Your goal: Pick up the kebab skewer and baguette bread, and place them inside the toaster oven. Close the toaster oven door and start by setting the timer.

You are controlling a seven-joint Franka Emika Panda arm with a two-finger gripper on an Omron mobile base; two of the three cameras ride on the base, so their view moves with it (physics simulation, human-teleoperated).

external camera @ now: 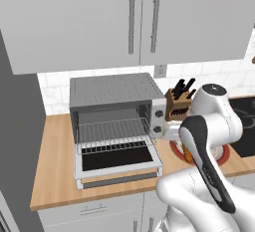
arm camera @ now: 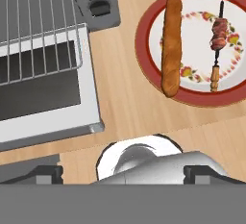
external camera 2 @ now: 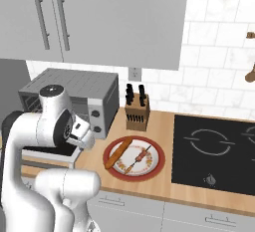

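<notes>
While the end effector hovers spread, baguette bread and kebab skewer lie parallel.

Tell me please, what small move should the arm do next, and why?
Probably move the open hand sideways over the plate and lower it toward the baguette. It holds nothing, the baguette and the skewer both lie on the plate, and the oven door is already down with the rack bare.
</notes>
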